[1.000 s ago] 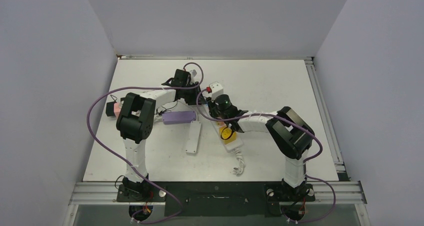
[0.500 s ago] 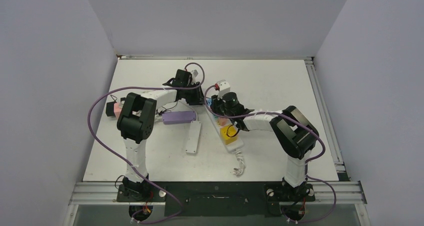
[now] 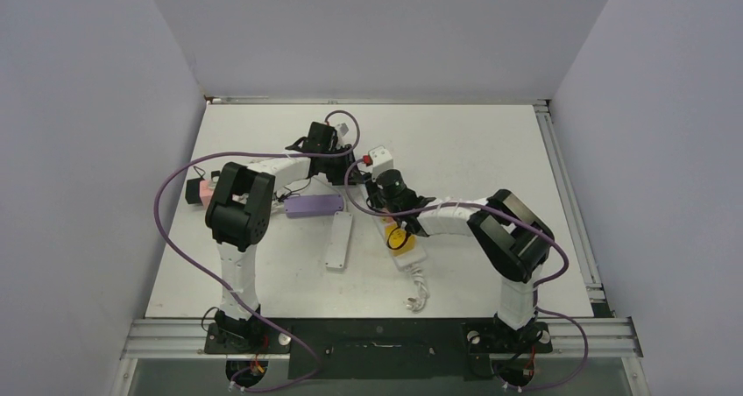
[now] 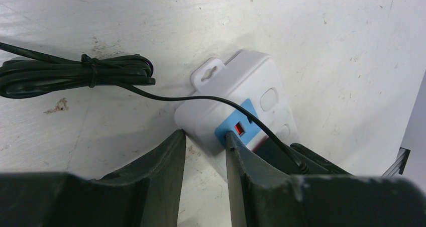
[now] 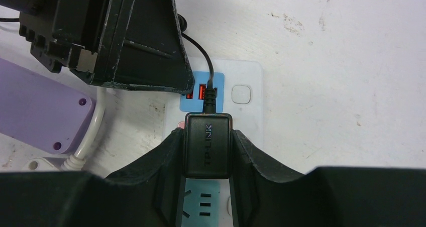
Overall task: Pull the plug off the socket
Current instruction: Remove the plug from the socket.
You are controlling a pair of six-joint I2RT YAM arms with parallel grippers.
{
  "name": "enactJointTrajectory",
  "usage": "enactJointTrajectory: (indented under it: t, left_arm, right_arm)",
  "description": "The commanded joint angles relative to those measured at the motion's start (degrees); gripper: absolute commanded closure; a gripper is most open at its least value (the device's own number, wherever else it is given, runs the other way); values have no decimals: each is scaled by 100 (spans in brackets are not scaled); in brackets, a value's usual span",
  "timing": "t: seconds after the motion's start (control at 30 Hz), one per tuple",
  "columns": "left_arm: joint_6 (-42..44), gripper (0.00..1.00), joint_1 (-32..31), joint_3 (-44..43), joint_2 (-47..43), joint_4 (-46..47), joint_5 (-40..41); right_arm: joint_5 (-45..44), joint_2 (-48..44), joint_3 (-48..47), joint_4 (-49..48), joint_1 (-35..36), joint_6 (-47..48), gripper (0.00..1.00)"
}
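Top external: working over scuffed white table (image 3: 491, 142), within grey walls (image 3: 368, 37), beside purple strip (image 3: 313, 205). Clamping right gripper (image 5: 207, 136) on black plug (image 5: 207, 154) sitting on white socket strip (image 4: 241, 91); pinching left gripper (image 4: 203, 136) on its end.

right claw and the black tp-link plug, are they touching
Touching. The right wrist view shows both fingers of the right claw pressed flush against the black plug sides, above the white power strip.
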State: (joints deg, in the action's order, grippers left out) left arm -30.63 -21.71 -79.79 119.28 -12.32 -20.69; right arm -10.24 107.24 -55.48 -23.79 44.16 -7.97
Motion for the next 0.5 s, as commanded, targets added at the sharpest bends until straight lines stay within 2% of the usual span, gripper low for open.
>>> enactJointTrajectory:
  t: [0.0, 0.2, 0.47]
  left_arm:
    - [433, 71, 36, 186, 561, -658, 890]
    - [435, 71, 36, 183, 564, -667, 894]
    - [435, 71, 36, 200, 543, -665, 930]
  right_arm:
    - [-322, -177, -101, 367, 197, 225, 95]
    - [-7, -195, -92, 342, 115, 52, 95]
    - [1270, -209, 11, 200, -546, -571, 95]
